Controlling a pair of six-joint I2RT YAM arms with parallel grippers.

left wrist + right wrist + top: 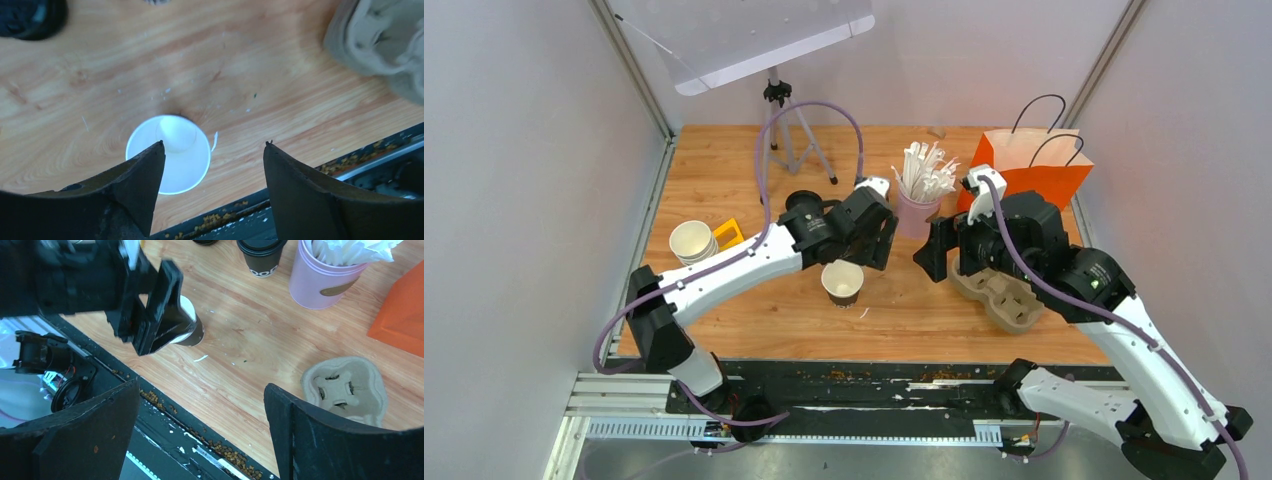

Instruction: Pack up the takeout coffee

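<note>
The left gripper [214,143] hung just above the open cup [169,155], jaws parted and nothing between them; in its own view the cup sat low and left of centre, partly behind one finger, its white inside bare and no lid on it. That stance would suit taking the cup by the rim or leaving it standing; which, the pictures did not tell. In the top view the cup stood at the middle of the table [924,320], towards the lower edge, upright.

The right gripper [202,390] was wide and empty, held off to the right of the cup, probably to keep clear while the left arm worked. A lidded cup [261,255] stood at the upper centre of the right wrist view, well apart from the open one.

The pulp tray [345,387] lay at the lower right, its wells empty as far as could be seen; I judged it the likely place for the cups. The pink cup of straws [325,280] and the orange bag [400,325] stood above it, crowding any path to the tray from above; the right arm itself lay over part of the tray in the top view.
</note>
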